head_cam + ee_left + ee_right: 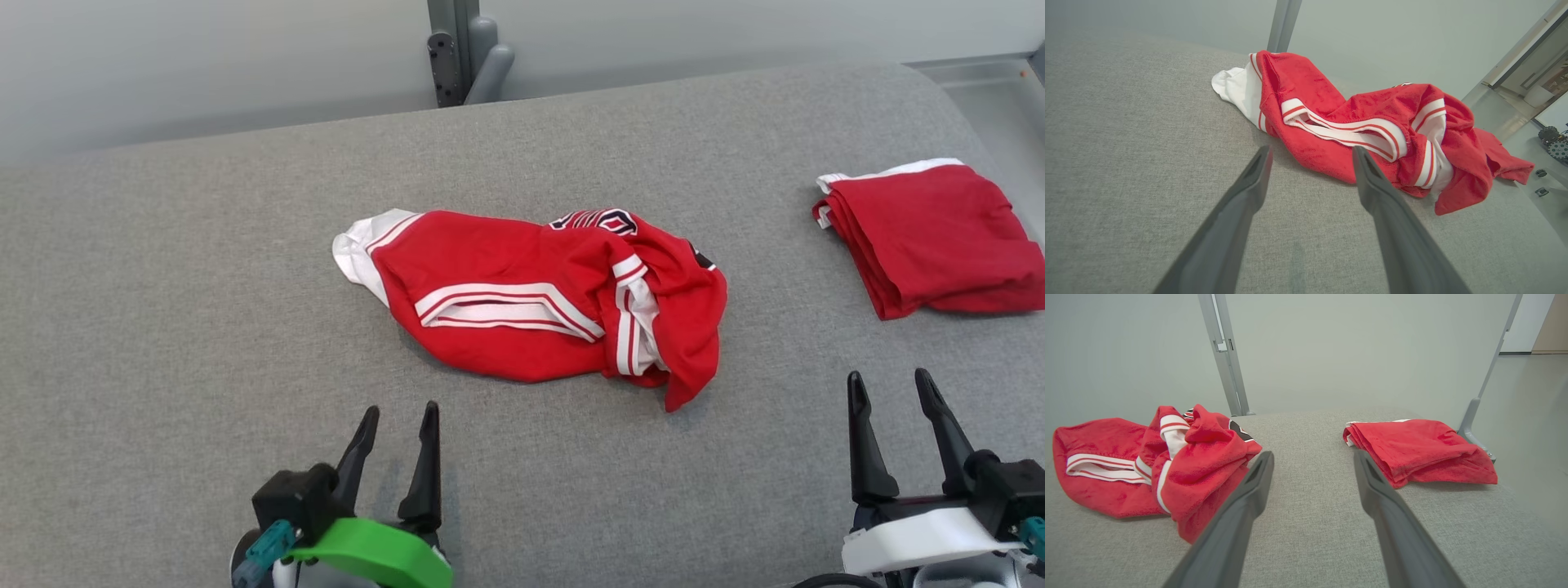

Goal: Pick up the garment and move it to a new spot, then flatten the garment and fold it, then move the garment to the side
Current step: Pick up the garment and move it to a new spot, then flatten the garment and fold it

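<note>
Garment crumpled mid-frame: soft, light, limp (will sag). Likely best pinched at white-striped hem. Left end effector and right end effector both spread, empty.

We see a grey padded table with wide bare cloth left of and in front of a crumpled red garment heaped mid-table. A bare lane runs between that heap and a folded red garment near the right edge. At the back a metal post rises, seemingly just beyond the table's far edge.
</note>
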Controlling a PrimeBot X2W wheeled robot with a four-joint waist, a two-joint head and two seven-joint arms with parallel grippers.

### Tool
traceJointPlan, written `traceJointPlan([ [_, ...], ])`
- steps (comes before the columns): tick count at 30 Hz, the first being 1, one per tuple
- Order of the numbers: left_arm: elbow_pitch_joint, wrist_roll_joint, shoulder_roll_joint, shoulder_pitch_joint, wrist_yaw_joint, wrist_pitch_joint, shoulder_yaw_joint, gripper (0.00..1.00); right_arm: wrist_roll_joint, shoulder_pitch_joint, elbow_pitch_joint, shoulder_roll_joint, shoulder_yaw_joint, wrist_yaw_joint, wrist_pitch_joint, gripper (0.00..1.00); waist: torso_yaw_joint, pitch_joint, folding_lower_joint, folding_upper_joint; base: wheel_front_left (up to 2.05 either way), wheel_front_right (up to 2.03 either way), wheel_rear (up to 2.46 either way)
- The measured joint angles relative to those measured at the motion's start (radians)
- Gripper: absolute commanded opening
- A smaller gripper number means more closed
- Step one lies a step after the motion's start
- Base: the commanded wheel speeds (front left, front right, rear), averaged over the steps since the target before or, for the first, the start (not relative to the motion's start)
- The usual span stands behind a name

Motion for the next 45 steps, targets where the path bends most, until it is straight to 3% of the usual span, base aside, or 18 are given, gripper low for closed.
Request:
traceJointPlan([
  [7,-0.008,0.240,-0.026,0.182,-0.079,0.000,0.230,1.00,-0.016,0.045,0.011,0.000,-0.017,0.000,0.000,1.00,0.036,-0.061,0.0000,0.0000,0.00,0.00,0.00],
  [13,-0.030,0.430,-0.101,0.316,-0.199,0.000,0.430,1.00,-0.034,0.065,0.025,0.000,-0.046,0.000,0.000,1.00,0.061,-0.094,0.0000,0.0000,0.00,0.00,0.00],
  [18,-0.026,0.501,-0.157,0.347,-0.282,0.000,0.514,1.00,-0.056,0.081,0.046,0.000,-0.063,0.000,0.000,1.00,0.075,-0.101,0.0000,0.0002,0.00,0.00,0.00],
  [23,-0.020,0.551,-0.189,0.348,-0.334,0.000,0.553,1.00,-0.065,0.090,0.064,0.000,-0.064,0.000,0.000,1.00,0.088,-0.101,0.0000,0.0002,0.00,0.00,0.00],
  [36,-0.010,0.586,-0.210,0.336,-0.381,0.000,0.597,1.00,-0.060,0.088,0.071,0.000,-0.041,0.000,0.000,1.00,0.095,-0.091,0.0000,0.0002,0.00,0.00,0.00],
  [45,0.043,0.529,-0.212,0.182,-0.385,0.000,0.466,1.00,-0.060,0.066,0.065,0.000,-0.014,0.000,0.000,1.00,0.080,-0.072,0.0000,0.0002,0.00,0.00,0.00],
])
